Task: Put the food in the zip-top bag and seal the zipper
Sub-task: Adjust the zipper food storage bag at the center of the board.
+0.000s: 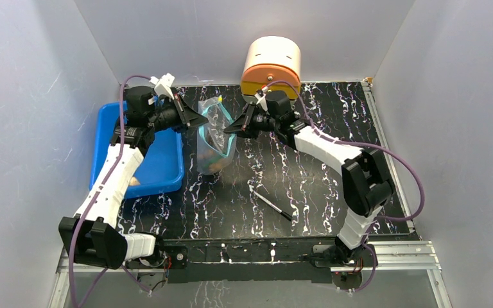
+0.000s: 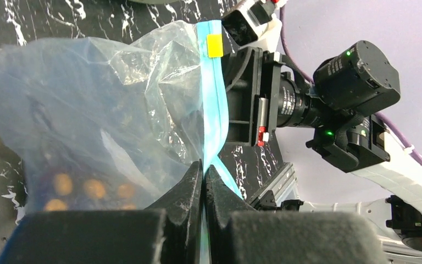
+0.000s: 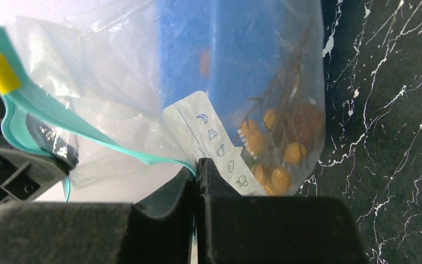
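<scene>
Right wrist: white label (image 3: 215, 144) on the zip-top bag (image 3: 118, 69) shows small icons.

We're looking at a robotics lab cell: plain pale walls (image 1: 32, 96) box in a black marbled tabletop (image 1: 321, 192). A left arm (image 1: 112, 176) and a right arm (image 1: 324, 146) sit bolted to an aluminium frame (image 1: 398, 251).

Two arms: left arm (image 1: 112, 173), right arm (image 1: 334, 151). Two grippers: left gripper (image 2: 204, 181), right gripper (image 3: 196, 176). One bag (image 1: 213, 138) with one zipper (image 2: 211, 110), one yellow tab (image 2: 215, 45) and one label (image 3: 214, 137). At least six balls (image 3: 294, 153) show inside; the rest are blurred. One tray (image 1: 167, 167), one pen (image 1: 271, 204), one drum (image 1: 271, 67).
</scene>
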Controlling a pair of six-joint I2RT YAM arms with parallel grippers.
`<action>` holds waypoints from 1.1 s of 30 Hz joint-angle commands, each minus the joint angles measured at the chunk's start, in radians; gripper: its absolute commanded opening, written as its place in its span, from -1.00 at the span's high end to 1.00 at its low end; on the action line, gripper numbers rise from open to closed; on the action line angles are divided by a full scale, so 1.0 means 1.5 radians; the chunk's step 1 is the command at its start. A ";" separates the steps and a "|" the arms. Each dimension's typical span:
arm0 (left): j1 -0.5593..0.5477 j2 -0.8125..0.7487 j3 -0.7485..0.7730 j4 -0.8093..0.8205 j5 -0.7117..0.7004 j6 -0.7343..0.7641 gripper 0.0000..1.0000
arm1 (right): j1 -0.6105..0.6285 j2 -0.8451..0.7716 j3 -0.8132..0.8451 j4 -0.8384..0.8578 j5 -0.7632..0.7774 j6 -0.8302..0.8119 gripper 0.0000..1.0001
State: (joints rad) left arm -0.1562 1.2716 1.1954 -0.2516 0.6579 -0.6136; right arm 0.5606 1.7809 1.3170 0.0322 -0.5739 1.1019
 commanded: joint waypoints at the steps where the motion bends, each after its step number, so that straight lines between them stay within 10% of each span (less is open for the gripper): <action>1: 0.002 -0.032 0.064 -0.023 0.007 0.035 1.00 | -0.003 -0.086 0.035 -0.019 0.024 -0.049 1.00; 15: 0.002 -0.084 -0.020 0.042 0.090 0.138 1.00 | -0.002 -0.246 -0.005 -0.079 0.120 -0.363 1.00; 24: 0.002 -0.063 -0.077 0.138 0.174 0.048 0.94 | -0.002 -0.280 -0.098 -0.010 0.071 -0.384 1.00; 33: 0.002 -0.056 -0.004 0.048 0.064 0.120 -0.11 | -0.003 -0.308 -0.010 -0.115 0.207 -0.401 1.00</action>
State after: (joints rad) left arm -0.1566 1.2087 1.0973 -0.1307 0.8368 -0.4911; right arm 0.5617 1.3865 1.1919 -0.1333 -0.3813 0.5354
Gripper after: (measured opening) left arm 0.480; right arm 0.009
